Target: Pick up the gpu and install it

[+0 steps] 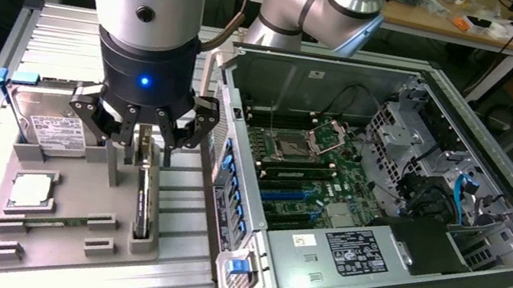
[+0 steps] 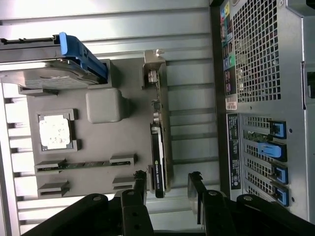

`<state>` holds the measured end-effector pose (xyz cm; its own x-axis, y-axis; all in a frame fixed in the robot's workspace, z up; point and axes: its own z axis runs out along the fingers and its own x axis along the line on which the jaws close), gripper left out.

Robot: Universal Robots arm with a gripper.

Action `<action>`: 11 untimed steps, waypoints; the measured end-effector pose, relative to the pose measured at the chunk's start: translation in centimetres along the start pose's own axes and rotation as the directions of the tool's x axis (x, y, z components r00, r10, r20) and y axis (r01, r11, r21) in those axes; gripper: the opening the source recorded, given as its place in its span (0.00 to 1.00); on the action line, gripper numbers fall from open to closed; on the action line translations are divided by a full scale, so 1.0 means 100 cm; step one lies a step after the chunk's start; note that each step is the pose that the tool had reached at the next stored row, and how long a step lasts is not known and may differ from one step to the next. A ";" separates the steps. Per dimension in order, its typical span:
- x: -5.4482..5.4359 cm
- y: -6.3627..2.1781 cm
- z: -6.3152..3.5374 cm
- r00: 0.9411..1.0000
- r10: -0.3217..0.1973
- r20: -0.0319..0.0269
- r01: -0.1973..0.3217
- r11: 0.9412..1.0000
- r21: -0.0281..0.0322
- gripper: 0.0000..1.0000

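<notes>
- Exterior view: the gripper (image 1: 146,143) hangs left of centre, fingers pointing down and apart, one on each side of the gpu's (image 1: 145,200) upper edge and not clamped on it.
- In the wrist view the gripper (image 2: 167,179) straddles one end of the gpu (image 2: 160,142), with a gap showing at one finger at least.
- The gpu stands on its long edge in a slot of the grey fixture tray (image 1: 66,238), in the lower left of the exterior view. It is a thin card seen edge-on, with a black part (image 2: 156,162) near the fingers and a silver bracket (image 2: 153,69) at the far end.
- A grey post (image 1: 114,164) rises from the tray just beside the gripper's finger on the exterior view's left.
- Further left on the tray lie a hard drive (image 1: 49,123) with a white label, a square processor chip (image 1: 30,189) and a narrow memory stick (image 1: 53,220).
- The tray rests on a slatted metal table (image 1: 47,33).
- On the exterior view's right the open computer case (image 1: 329,78) shows its motherboard (image 1: 303,175).
- The case's rear wall, with blue slot latches (image 1: 229,186), stands between the tray and the motherboard.
</notes>
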<state>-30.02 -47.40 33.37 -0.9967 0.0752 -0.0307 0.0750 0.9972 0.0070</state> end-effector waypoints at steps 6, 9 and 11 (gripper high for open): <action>-0.001 -0.0002 0.0032 1.000 0.000 0.000 0.000 1.000 0.005 0.47; -0.001 -0.0003 0.0047 1.000 0.000 0.001 0.000 1.000 0.007 0.47; -0.001 -0.0003 0.0057 1.000 0.000 0.001 0.000 1.000 0.009 0.47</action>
<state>-29.92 -47.43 32.80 -0.9967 0.0749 -0.0314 0.0750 0.9972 -0.0017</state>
